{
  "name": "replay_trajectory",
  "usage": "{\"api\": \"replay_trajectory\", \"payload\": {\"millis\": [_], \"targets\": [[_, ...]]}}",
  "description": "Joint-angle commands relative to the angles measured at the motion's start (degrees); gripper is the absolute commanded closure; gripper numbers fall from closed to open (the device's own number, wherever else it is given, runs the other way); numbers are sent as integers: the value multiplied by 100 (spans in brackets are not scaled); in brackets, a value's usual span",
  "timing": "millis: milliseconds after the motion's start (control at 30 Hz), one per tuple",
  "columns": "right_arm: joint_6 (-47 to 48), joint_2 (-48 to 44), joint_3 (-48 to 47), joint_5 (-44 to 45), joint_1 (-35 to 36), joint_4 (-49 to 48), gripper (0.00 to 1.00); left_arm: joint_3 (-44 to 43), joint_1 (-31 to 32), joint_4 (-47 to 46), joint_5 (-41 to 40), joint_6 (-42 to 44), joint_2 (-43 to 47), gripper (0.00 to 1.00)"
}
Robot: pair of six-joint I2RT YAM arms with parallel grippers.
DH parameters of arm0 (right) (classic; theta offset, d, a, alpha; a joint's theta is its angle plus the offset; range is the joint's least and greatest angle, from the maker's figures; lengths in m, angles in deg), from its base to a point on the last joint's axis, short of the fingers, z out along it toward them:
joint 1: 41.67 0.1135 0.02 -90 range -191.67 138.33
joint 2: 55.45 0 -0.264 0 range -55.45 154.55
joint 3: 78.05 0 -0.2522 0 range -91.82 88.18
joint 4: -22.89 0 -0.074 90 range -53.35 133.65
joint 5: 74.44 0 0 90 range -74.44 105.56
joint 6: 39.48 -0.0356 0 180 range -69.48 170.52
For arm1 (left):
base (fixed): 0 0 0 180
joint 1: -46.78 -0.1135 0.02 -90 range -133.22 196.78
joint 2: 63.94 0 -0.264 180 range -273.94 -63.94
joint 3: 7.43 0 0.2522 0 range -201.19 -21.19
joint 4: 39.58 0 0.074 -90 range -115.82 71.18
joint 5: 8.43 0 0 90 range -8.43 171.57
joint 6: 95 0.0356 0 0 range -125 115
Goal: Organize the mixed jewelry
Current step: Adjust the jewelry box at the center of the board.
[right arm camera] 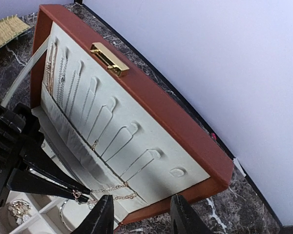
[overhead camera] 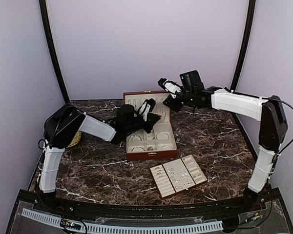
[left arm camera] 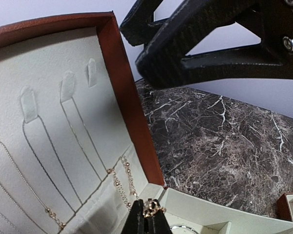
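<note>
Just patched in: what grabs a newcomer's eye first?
The red-brown box open mid-table, chains hung on its upright lid. The left end effector pinches a gold chain at the lid's foot, the right end effector open close by. Silvery pieces dot the cream tray in front.

box (right arm camera: pixel 136 92): red-brown wood, smooth satin finish. lining (left arm camera: pixel 49 122): cream, matt, felt-like. clasp (right arm camera: pixel 109 59): shiny gold-coloured metal. gold chain (right arm camera: pixel 112 187): fine glinting metal. table (left arm camera: pixel 224 141): dark marble-look, white veins, slight sheen. left gripper fingers (left arm camera: pixel 135 222): matt black plastic, rough-grained.
</note>
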Motion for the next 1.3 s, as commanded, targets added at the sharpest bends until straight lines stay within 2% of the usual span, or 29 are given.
{"api": "replay_trajectory", "payload": {"millis": [0,133,433,767,1267], "targets": [[843,-104,65,93,-11,-286,57,42,-36,-167,251,-32,300,100],[1118,-41,-33,95,-15,-234,54,74,-39,-243,357,-53,214,100],[1533,269,-403,472,-11,-48,53,369,-39,-566,498,-70,146,100],[2304,479,-394,688,39,-198,52,471,-40,-584,631,49,153,100],[2892,697,-499,1166,92,-554,49,577,-39,-821,739,-78,155,100]]}}
